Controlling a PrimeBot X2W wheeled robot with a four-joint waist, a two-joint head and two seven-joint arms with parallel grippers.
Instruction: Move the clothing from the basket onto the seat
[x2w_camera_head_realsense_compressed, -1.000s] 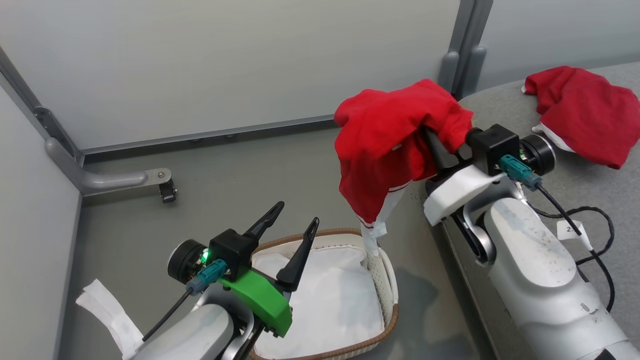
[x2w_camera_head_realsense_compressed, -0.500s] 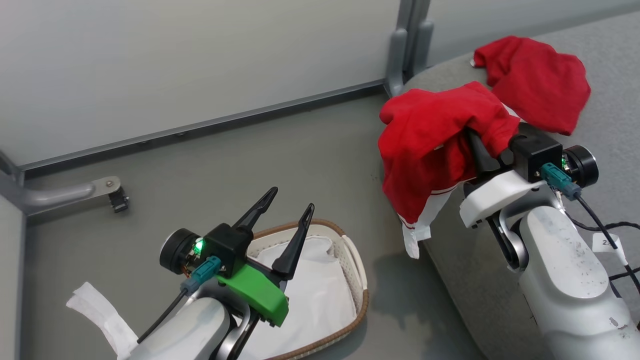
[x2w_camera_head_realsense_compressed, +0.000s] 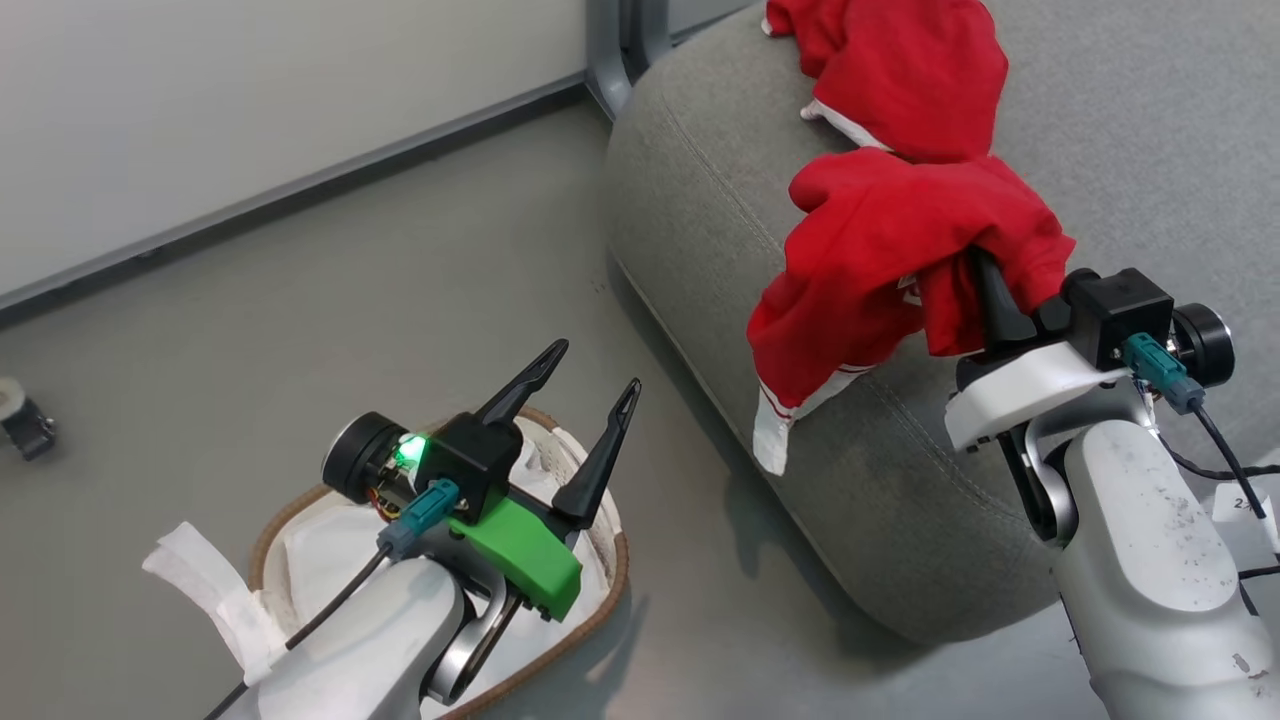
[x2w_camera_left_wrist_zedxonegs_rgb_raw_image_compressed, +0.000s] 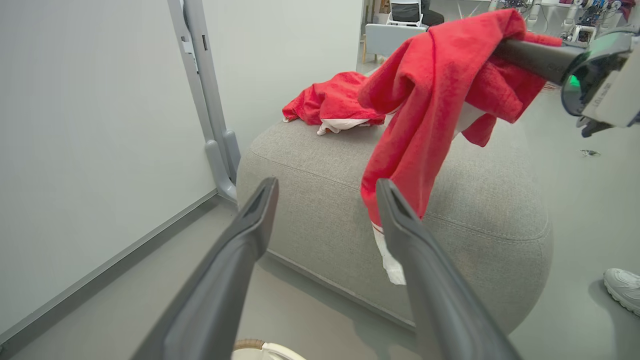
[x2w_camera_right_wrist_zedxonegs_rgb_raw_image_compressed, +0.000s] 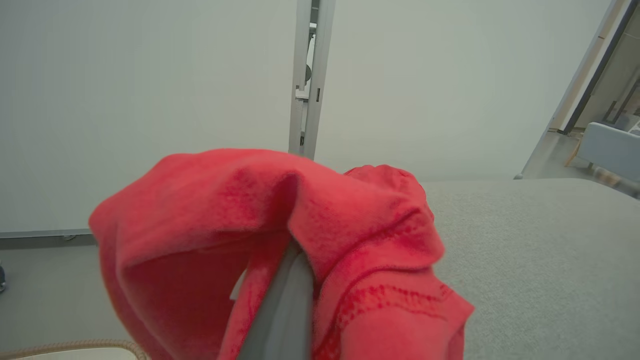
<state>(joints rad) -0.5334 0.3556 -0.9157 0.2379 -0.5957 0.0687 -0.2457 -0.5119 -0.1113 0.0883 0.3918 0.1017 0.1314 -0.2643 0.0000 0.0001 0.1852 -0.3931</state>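
Note:
My right gripper is shut on a bright red piece of clothing, which drapes over its fingers and hides the tips. The cloth hangs above the near edge of the grey seat, its white-trimmed end dangling down the seat's side. Another red piece lies on top of the seat further back. The basket sits on the floor under my left arm. My left gripper is open and holds nothing above it. In the left wrist view the left gripper points at the seat and the hanging clothing.
The white liner lies inside the basket. Grey partition walls and a post stand behind the seat. A caster sits on the floor at the left. A person's shoe is on the floor beside the seat.
The head view has swung round, so the seat now lies ahead. My right gripper has carried the red clothing from beside the basket to over the seat's edge. The left gripper stays open.

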